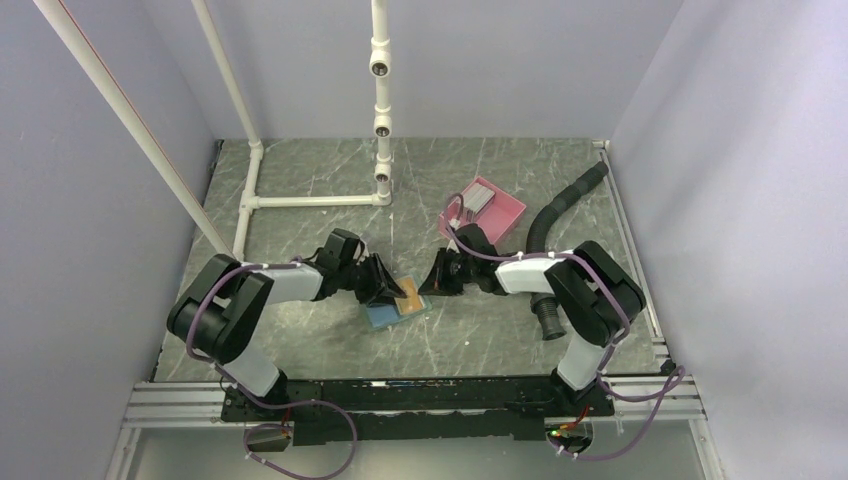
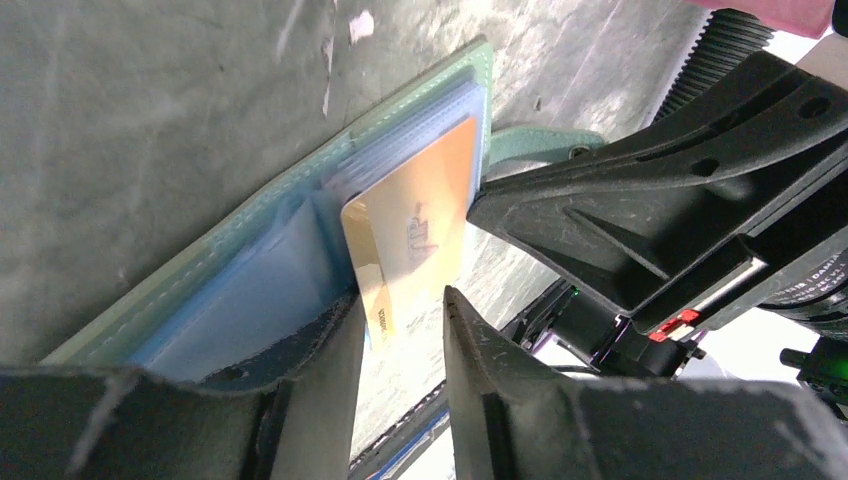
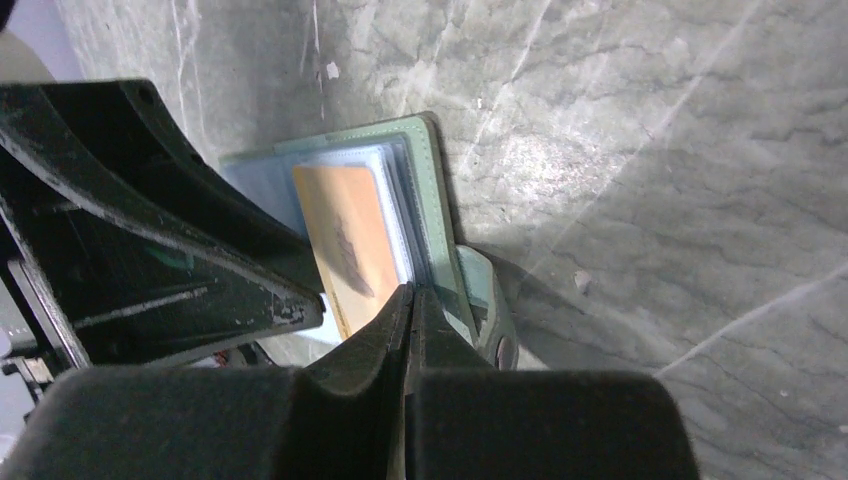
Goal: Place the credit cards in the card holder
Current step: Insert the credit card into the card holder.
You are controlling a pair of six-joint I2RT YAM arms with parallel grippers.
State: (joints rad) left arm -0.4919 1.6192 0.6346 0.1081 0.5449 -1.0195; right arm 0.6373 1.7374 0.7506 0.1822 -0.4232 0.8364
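Open card holder on marbled grey tabletop, lilac walls, white pipes

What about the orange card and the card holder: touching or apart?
Touching. Left wrist view: the orange card rests against clear pockets of the card holder.

One open card holder, one tan-orange credit card, one pink tray of grey cards too small to count, one black ribbed hose, and two hands, left hand and right hand.

No text legible, faint marks on tan-orange card, possibly lettering, too blurred to read
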